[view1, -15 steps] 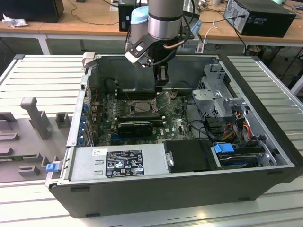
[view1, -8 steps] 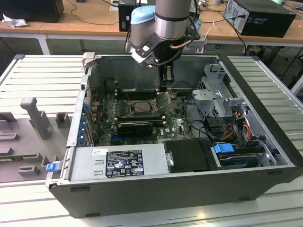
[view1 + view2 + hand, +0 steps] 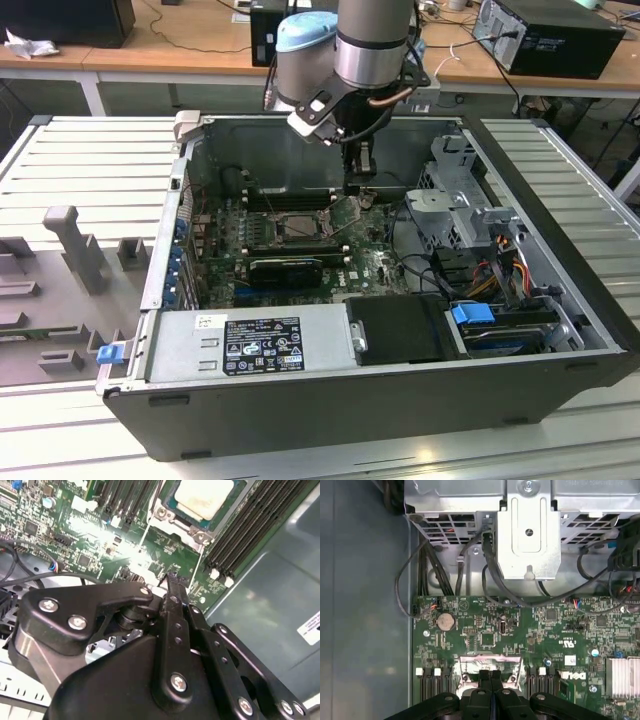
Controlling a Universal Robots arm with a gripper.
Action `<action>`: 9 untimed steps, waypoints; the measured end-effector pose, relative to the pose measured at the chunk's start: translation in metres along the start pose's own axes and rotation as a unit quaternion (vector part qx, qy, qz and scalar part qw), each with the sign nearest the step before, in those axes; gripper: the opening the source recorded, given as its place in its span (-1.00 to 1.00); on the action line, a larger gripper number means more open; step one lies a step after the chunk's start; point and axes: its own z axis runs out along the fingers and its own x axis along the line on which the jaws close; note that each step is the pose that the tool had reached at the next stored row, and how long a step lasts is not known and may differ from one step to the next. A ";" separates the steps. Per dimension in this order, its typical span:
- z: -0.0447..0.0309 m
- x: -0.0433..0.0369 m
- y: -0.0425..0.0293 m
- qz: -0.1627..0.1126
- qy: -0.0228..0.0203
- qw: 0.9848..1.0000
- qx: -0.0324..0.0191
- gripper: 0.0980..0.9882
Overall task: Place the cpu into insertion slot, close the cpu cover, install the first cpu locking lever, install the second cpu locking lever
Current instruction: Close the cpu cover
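The cpu (image 3: 205,497), a pale beige square, lies seated in the insertion slot (image 3: 172,522) on the green board. In the exterior view the slot (image 3: 295,228) sits mid-board inside the open computer case. The cpu cover (image 3: 470,661), a thin silvery frame, stands tilted up from the slot's side; it appears as the cover (image 3: 345,210) just under the arm. My gripper (image 3: 490,674) is shut, its black fingers pressed together with the tips at the cover's raised free edge. I cannot tell whether they touch it. The gripper (image 3: 173,579) holds nothing, and the gripper (image 3: 362,172) hangs straight down from the wrist.
Long black memory slots (image 3: 245,535) flank the socket. A silvery drive cage (image 3: 527,535) with black cables stands beyond the board, and a finned heat sink (image 3: 622,675) sits to one side. The power supply (image 3: 250,345) fills the case's near side. The case walls (image 3: 260,610) hem the board in.
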 end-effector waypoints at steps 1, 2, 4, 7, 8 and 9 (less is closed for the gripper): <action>0.0013 0.0000 0.0006 0.000 0.000 1.000 -0.001 -0.98; 0.0029 -0.0001 0.0019 -0.001 0.000 1.000 -0.001 -0.98; 0.0082 -0.0001 0.0120 -0.002 0.000 1.000 -0.001 -0.98; 0.0114 -0.0001 0.0233 -0.004 0.000 1.000 -0.001 -0.98; 0.0125 -0.0001 0.0276 -0.005 0.000 1.000 0.000 -0.98; 0.0141 0.0000 0.0307 -0.005 0.000 1.000 0.000 -0.98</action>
